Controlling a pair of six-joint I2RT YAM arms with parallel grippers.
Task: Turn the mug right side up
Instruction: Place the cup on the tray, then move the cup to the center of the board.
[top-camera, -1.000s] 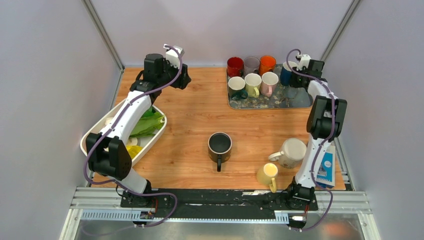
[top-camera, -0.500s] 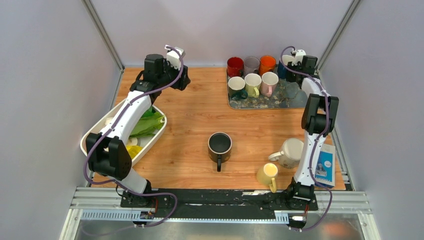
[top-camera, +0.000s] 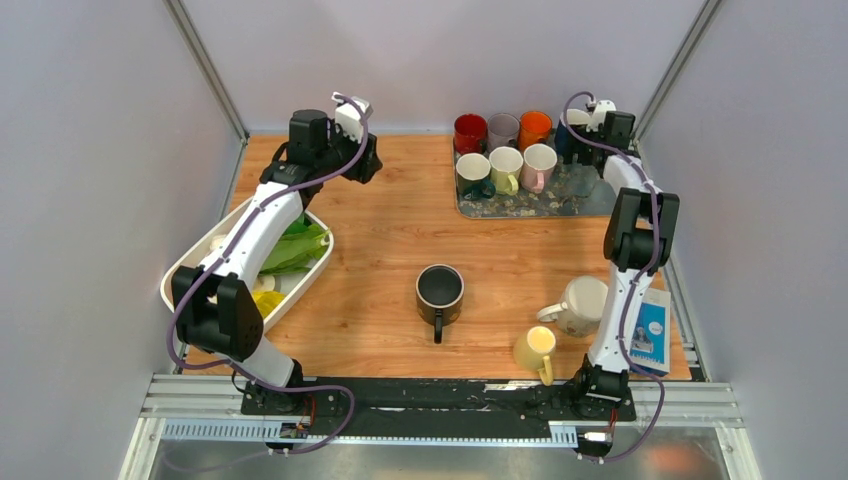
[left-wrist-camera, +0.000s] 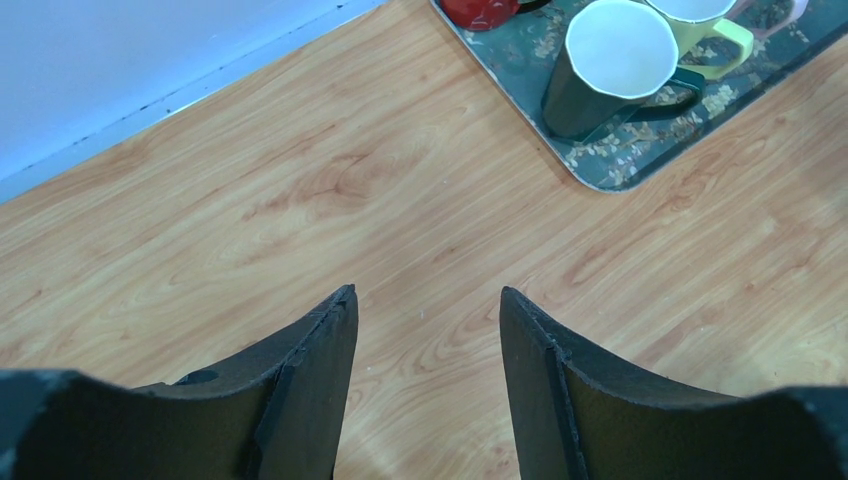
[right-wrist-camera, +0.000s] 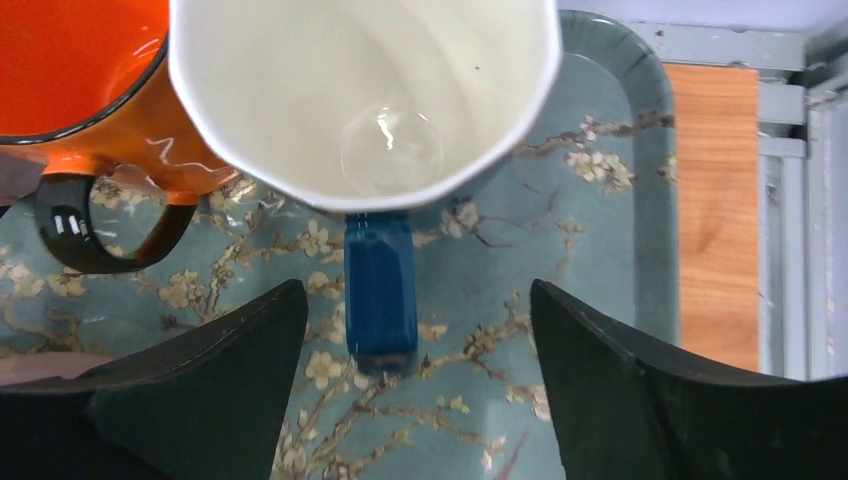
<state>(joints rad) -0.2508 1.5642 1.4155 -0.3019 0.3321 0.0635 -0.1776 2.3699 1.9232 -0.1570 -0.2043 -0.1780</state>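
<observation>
A blue mug (right-wrist-camera: 380, 90) with a white inside stands mouth up at the back right of the floral tray (right-wrist-camera: 610, 200), beside an orange mug (right-wrist-camera: 70, 70). My right gripper (right-wrist-camera: 418, 290) is open just in front of it. Its fingers stand either side of the blue handle (right-wrist-camera: 380, 290) without touching it. In the top view the blue mug (top-camera: 568, 140) is partly hidden under that wrist. A beige mug (top-camera: 582, 303) near the right front appears to sit mouth down. My left gripper (left-wrist-camera: 428, 292) is open and empty over bare wood at the back left.
Several upright mugs fill the tray (top-camera: 590, 200). A black mug (top-camera: 440, 292) stands mid-table and a yellow mug (top-camera: 535, 348) near the front. A white basket (top-camera: 185, 270) with green and yellow items lies at the left. A blue box (top-camera: 652, 335) lies at the right edge.
My right gripper shifted toward the back corner with the blue mug, then opened and let go of its handle. The left arm has not moved.
</observation>
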